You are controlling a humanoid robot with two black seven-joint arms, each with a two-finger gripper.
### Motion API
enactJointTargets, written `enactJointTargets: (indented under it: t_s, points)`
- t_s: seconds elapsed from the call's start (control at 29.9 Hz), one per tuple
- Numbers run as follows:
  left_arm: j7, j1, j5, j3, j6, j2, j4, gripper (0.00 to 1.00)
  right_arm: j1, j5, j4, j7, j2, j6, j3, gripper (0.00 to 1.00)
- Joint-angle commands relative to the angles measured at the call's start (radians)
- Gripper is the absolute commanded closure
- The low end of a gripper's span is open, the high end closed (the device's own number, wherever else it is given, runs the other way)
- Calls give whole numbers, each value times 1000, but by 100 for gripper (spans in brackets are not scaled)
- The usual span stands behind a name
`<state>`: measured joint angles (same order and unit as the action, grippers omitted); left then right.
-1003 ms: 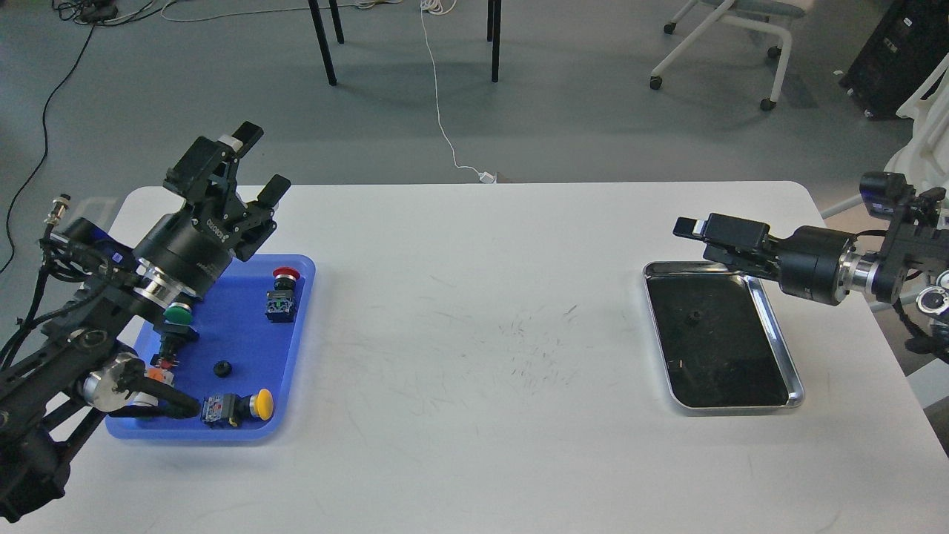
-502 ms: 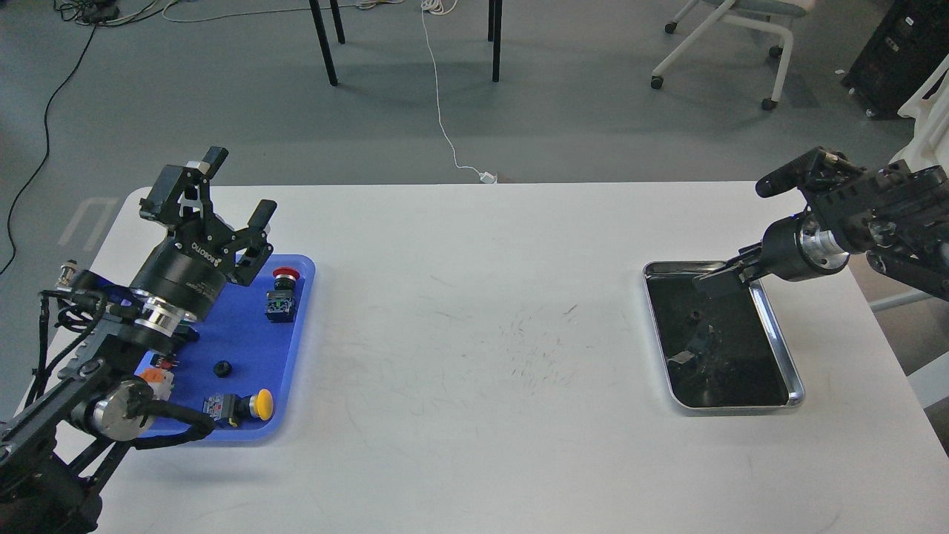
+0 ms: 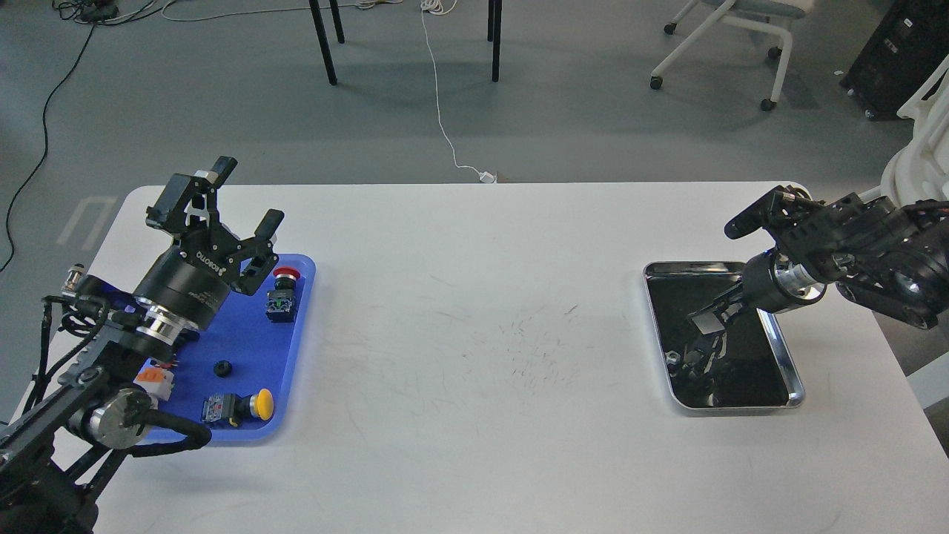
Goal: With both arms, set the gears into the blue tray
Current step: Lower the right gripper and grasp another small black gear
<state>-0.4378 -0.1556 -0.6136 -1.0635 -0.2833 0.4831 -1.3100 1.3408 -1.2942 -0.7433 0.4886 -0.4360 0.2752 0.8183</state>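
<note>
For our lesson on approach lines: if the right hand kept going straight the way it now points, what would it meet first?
Most likely the dark floor of the silver tray. The right hand points down and left into it. Depth is unclear from this single view.

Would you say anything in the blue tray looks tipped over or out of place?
Yes: the yellow-capped switch lies on its side near the blue tray's front rim, and the red-capped switch lies on its side too.

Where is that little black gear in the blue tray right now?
In the head view, the gear lies on the left, in the blue tray, between the red push-button switch and the yellow one.
</note>
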Motion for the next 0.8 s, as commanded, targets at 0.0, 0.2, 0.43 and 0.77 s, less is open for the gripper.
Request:
enactJointTargets:
  t_s: [0.0, 0.2, 0.43, 0.77]
  points:
    - [-1, 5, 0, -3, -1, -1, 0, 2, -15, 1, 13, 0, 6, -14, -2, 33]
    - [-1, 5, 0, -7, -1, -3, -3, 2, -42, 3, 48, 0, 28, -25, -7, 35]
    - [-1, 5, 0, -6, -2, -1, -3, 2, -45, 4, 51, 0, 62, -36, -5, 35]
    - [-1, 5, 1, -9, -2, -1, -3, 2, -48, 3, 50, 0, 60, -34, -1, 60]
